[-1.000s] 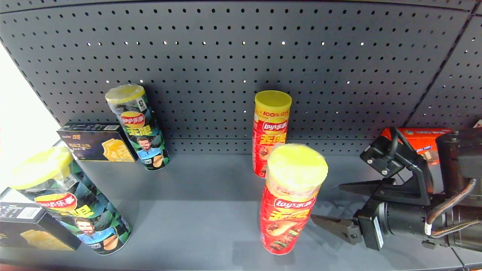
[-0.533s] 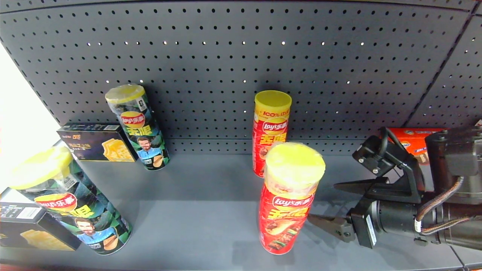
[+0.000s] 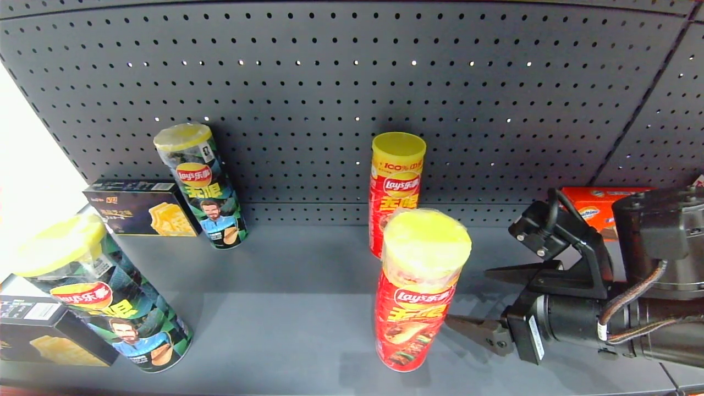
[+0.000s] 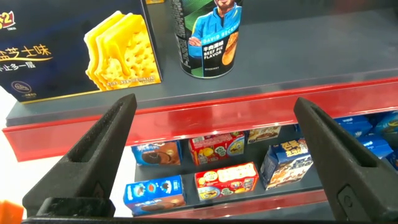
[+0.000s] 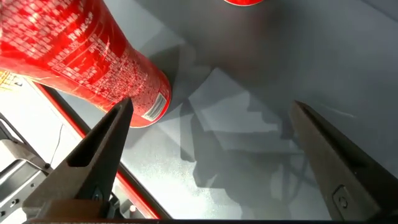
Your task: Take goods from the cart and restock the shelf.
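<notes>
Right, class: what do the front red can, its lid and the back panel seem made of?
Red can: probably printed card, glossy; highlights on its wrap. Lid: likely yellow plastic, under crinkled clear film. Back panel: seemingly painted metal, matt grey, with punched holes.

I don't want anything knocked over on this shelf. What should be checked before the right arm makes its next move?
1. Right gripper open, holding nothing: ok.
2. Front red can standing on its base on the shelf: ok.
3. Fingers clear of that can: cannot tell; one tip sits very close to its side.
4. Rear red can apart from the front one: ok, bare shelf shows between them in the right wrist view.
5. Left gripper open and empty, in front of the shelf edge: ok.
</notes>
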